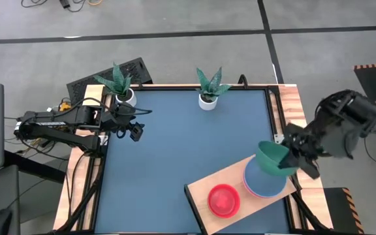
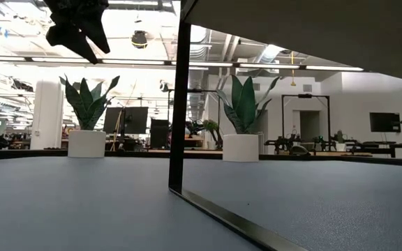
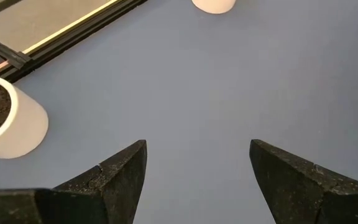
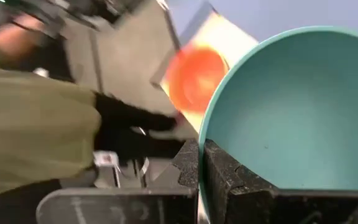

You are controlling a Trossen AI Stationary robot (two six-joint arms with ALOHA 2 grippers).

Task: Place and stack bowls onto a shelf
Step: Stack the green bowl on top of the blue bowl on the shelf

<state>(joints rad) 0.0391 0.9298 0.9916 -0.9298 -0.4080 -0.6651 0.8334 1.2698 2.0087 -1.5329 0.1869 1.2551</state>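
Right pincer [image 1: 291,155] clamping teal bowl [image 1: 271,158] rim, blue bowl [image 1: 261,183] half hidden beneath

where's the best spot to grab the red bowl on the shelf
Take the red bowl by its rim, one finger inside and one outside, coming straight down from above. It sits upright and open on the shelf, and the edge facing away from the neighbouring blue bowl is probably easiest to reach.

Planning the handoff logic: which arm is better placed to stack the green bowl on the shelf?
The right. Its gripper is shut on the green bowl, above the blue bowl on the shelf. The left gripper is open and empty, far across the table by a plant pot.
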